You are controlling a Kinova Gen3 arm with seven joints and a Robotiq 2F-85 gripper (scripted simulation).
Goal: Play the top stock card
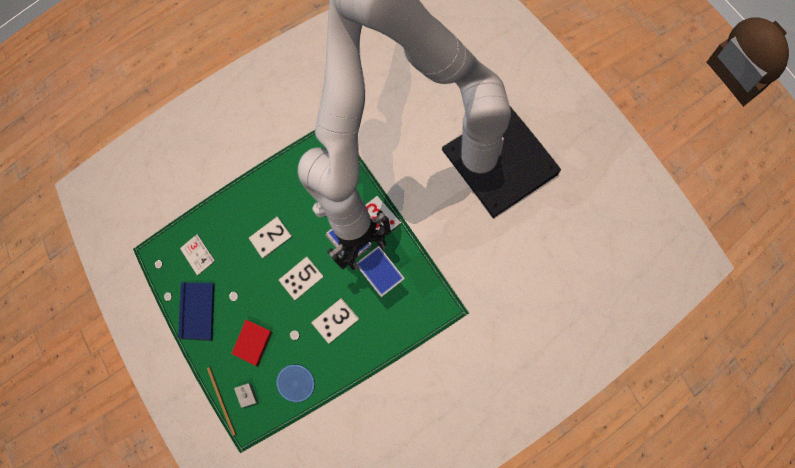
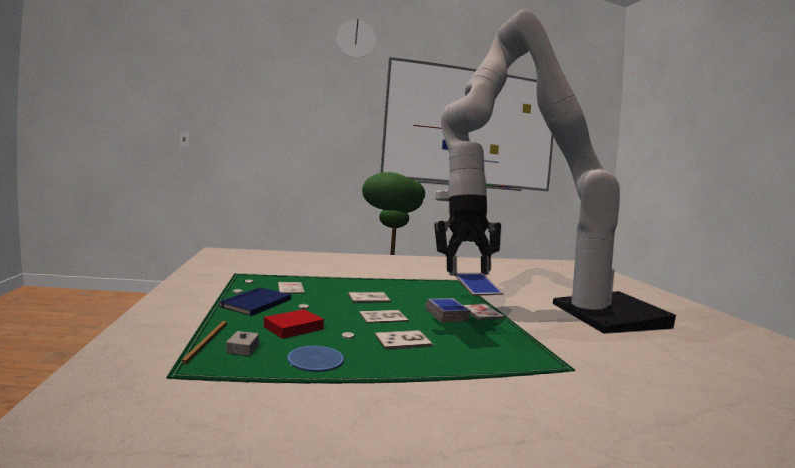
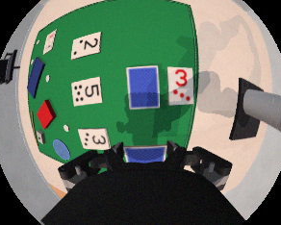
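Four face-up cards [image 1: 270, 236], perhaps five.

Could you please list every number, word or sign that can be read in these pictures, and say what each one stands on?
"2", black, with pips: face-up card on the green mat.
"5", black, with pips: face-up card, mid-mat.
"3", black, with pips: face-up card.
"3", red, with pips: face-up card beside the blue-backed stock.
Small reference card: a red "3" and black "4" seem to show; the rest is too small.
Whiteboard marks: no readable text.
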